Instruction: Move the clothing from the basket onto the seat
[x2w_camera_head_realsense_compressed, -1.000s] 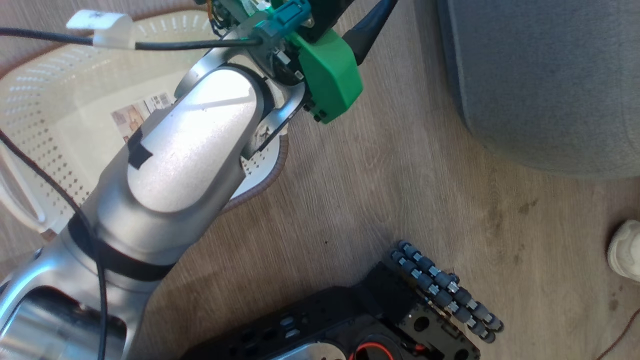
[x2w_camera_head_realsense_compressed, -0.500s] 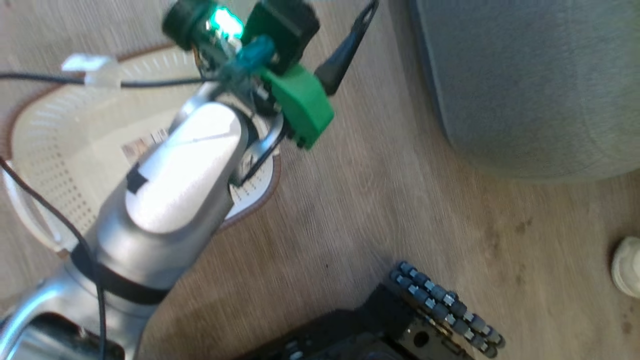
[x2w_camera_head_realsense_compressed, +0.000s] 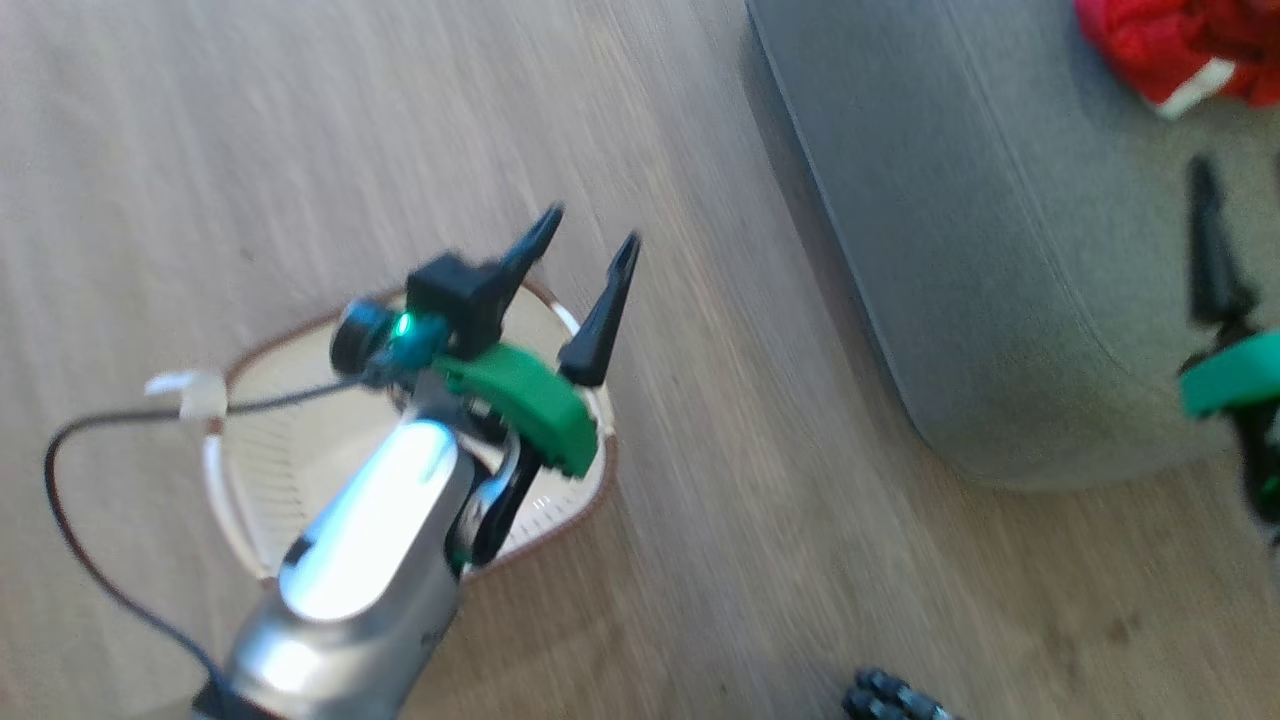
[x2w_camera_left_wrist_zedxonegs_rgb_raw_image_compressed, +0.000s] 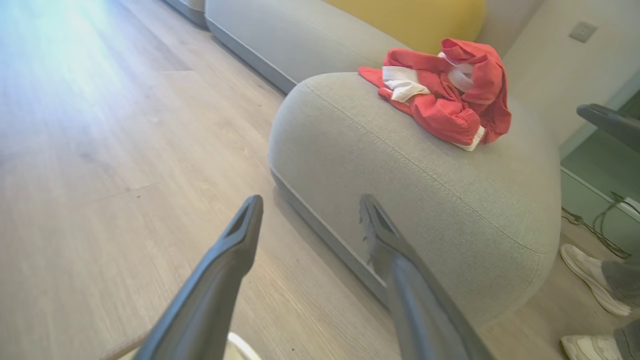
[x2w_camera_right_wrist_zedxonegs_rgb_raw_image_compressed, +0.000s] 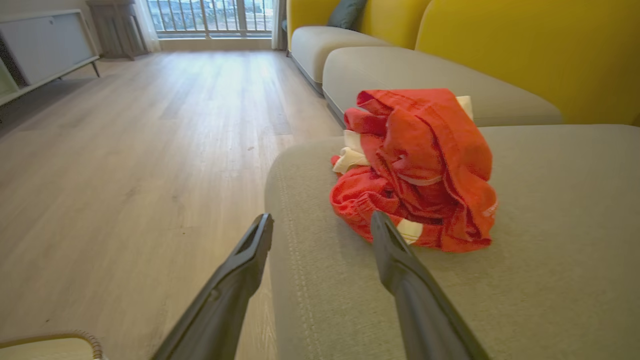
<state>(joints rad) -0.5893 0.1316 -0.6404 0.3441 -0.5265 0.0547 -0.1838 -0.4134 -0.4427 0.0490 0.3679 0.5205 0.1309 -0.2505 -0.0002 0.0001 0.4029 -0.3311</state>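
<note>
Clothing (x2w_camera_head_realsense_compressed: 1150, 40) is lying bunched on seat (x2w_camera_head_realsense_compressed: 950, 250) at 2 o'clock; left gripper (x2w_camera_head_realsense_compressed: 592, 228), released, is hovering by basket (x2w_camera_head_realsense_compressed: 290, 470); right gripper (x2w_camera_right_wrist_zedxonegs_rgb_raw_image_compressed: 321, 216) released too, empty.

No text, label, brand, number or sign could be read in any view. The head view was smeared by motion blur. The clothing (x2w_camera_right_wrist_zedxonegs_rgb_raw_image_compressed: 415, 170) showed only red folds and plain white bands, with no legible mark on them.
</note>
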